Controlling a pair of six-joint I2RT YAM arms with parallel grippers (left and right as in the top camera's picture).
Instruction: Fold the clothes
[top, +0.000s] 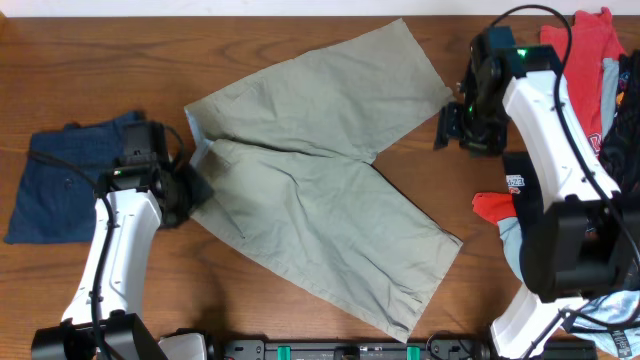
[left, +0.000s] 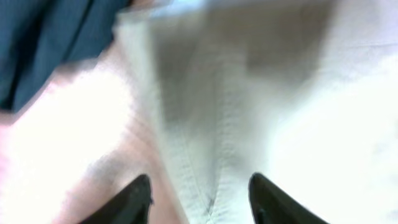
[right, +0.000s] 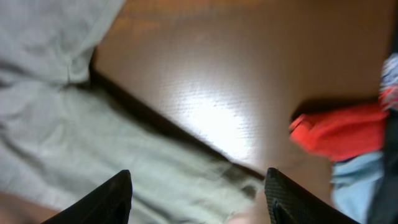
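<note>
The khaki shorts (top: 320, 170) lie spread flat across the table's middle, waistband at the left, two legs pointing right. My left gripper (top: 200, 188) is open at the waistband's left edge, its fingers on either side of a seam of the cloth in the left wrist view (left: 199, 190). My right gripper (top: 447, 125) is open and empty next to the hem of the upper leg; in the right wrist view (right: 196, 193) khaki cloth (right: 93, 143) lies below and between the fingers.
Dark navy shorts (top: 65, 180) lie folded at the left, next to my left arm. A pile of red, black and blue garments (top: 600, 110) sits along the right edge, with a red piece (right: 342, 130) near my right gripper.
</note>
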